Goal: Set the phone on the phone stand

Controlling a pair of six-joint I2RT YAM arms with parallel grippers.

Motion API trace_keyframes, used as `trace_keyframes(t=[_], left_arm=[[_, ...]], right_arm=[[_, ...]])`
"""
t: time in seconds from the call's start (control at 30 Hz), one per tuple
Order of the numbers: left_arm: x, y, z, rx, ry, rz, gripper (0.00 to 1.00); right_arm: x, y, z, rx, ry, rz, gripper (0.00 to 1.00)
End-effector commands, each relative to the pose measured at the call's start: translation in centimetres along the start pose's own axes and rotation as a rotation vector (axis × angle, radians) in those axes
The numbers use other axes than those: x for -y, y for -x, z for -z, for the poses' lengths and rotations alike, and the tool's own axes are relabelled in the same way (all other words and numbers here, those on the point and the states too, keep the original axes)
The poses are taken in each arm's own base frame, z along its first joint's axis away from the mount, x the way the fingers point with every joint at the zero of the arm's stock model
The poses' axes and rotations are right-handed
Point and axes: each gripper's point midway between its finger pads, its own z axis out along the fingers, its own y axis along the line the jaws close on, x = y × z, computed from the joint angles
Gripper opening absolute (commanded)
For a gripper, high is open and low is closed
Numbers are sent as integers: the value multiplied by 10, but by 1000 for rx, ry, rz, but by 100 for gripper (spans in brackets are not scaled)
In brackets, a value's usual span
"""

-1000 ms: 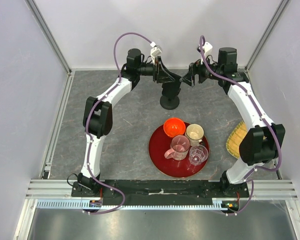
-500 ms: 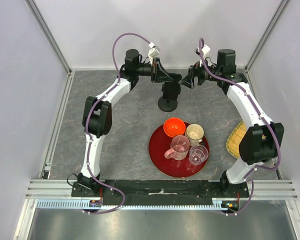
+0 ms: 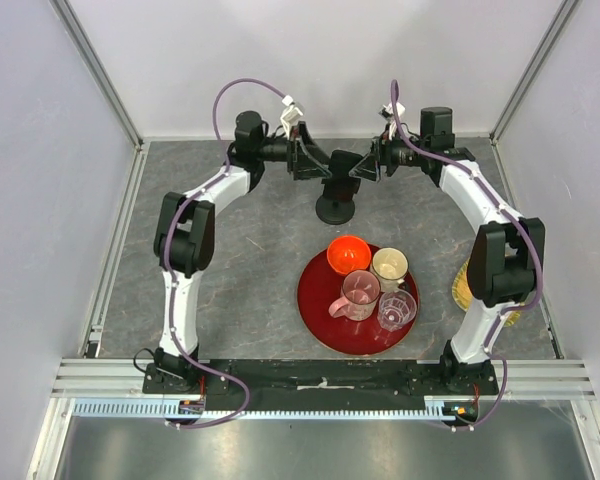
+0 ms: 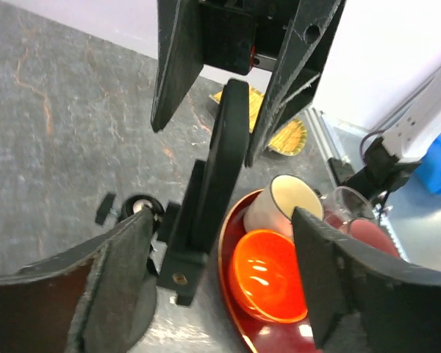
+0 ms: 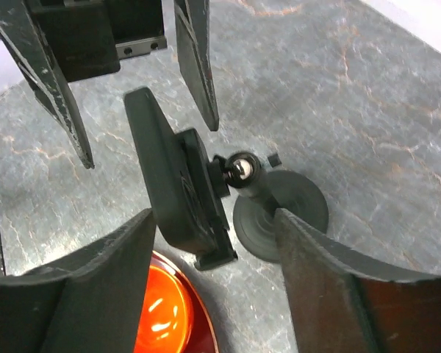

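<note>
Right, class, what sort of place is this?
Probably a robot test cell: left arm and right arm mounted on a metal rail, white walls enclosing the grey table, and a red tray of cups.

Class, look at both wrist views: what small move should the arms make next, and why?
Probably close both grippers. The phone appears to sit in the cradle of the phone stand, and the left gripper and right gripper both stand open around it, gripping nothing. Closing should let them grip it.
</note>
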Motion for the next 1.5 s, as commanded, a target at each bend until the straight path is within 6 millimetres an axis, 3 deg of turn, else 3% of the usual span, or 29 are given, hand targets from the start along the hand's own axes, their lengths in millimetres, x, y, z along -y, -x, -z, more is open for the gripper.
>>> trace_keyframes(t=[0.0,0.07,0.1,0.17,0.2,0.27,0.3,0.37,0.4,0.43,0.5,0.57,0.63,0.67,0.7,0.73,0.77,0.8,0.83,0.87,0.9,1.0,1.1,1.13,1.2,1.23,1.47], left_arm=[[37,54,29,90,56,-108,88],[36,52,44,133,116,-105,88],[51,56,50,151,129,-106,88],[58,68,60,194,186,-137,85],[70,71,64,203,205,-164,82],[77,77,68,225,254,-165,75],[79,71,71,228,270,-152,73],[98,88,75,278,307,-184,68],[104,86,77,294,323,-164,68],[115,102,82,342,357,-184,67],[129,102,86,381,372,-147,64],[161,115,91,440,359,-181,64],[175,101,94,454,360,-127,64],[200,109,97,479,356,-166,64],[202,95,101,469,391,-118,64],[205,96,107,497,440,-107,64],[232,104,115,527,468,-139,64],[222,92,125,535,571,-37,63],[227,88,131,541,621,-13,63],[257,98,140,576,639,-79,63],[257,91,149,578,715,-36,63],[302,101,169,626,791,-128,65],[331,108,179,636,826,-190,65],[331,102,180,618,840,-170,65],[336,99,180,613,840,-168,65],[337,95,180,608,839,-163,65],[330,81,179,606,837,-119,65]], right_arm=[[-19,30,-10,89,103,92,69],[-20,30,-16,93,106,97,65],[-21,32,-17,101,110,98,60],[-25,38,-18,132,127,88,51],[-28,38,-19,132,142,84,39],[-31,37,-22,130,157,84,30],[-33,38,-22,132,165,89,21],[-40,40,-24,146,192,73,14],[-43,42,-24,150,200,65,4],[-47,45,-24,161,211,75,0],[-61,49,-26,165,230,78,0],[-88,60,-28,192,260,130,0],[-115,74,-23,236,291,183,0],[-134,76,-27,239,325,200,0],[-146,82,-25,248,336,218,0],[-154,84,-25,244,343,217,0],[-167,82,-29,237,364,220,0],[-177,81,-27,235,376,220,0],[-192,77,-30,229,399,223,0],[-197,77,-31,233,388,223,0],[-207,76,-28,236,397,230,0],[-231,76,-29,235,392,218,0],[-258,70,-34,230,395,197,0],[-279,65,-37,231,426,200,0],[-293,52,-35,236,404,201,0],[-314,42,-37,218,428,209,0],[-374,15,-42,243,430,304,0]])
